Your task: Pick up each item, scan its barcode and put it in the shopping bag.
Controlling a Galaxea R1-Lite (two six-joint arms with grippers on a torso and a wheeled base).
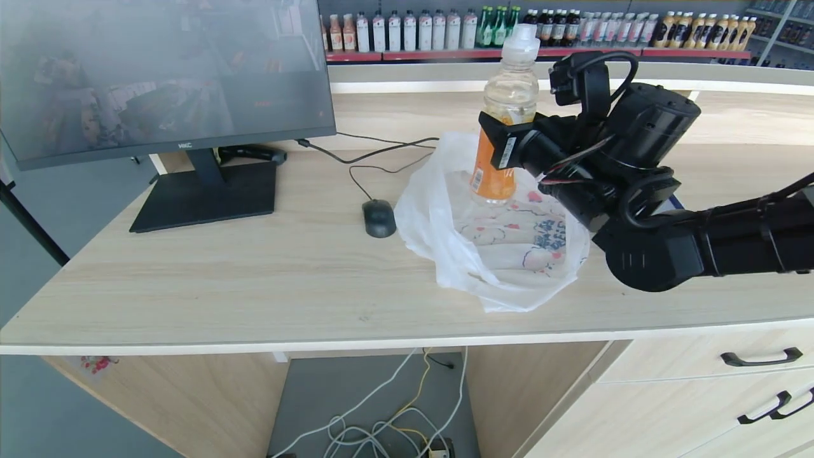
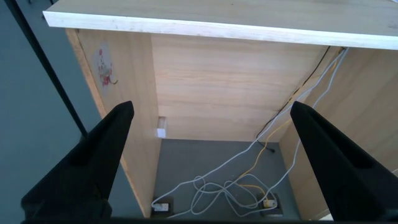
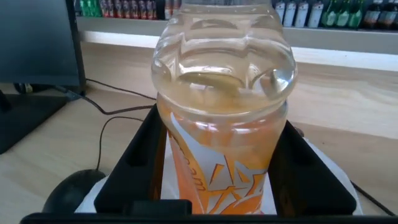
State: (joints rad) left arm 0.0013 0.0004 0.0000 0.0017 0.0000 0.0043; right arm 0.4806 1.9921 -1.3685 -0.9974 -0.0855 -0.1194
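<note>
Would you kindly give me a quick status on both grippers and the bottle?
Right gripper shut on the bottle, upright over the shopping bag. Left gripper open, raised by the counter front. Nothing visibly in the way.

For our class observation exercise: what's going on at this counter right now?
The right gripper is shut on an orange-labelled drink bottle, holding it upright over the open white shopping bag on the wooden counter. The left gripper is open and empty, raised in front of the counter, facing the cables underneath. A monitor and mouse sit to the bag's left.
</note>
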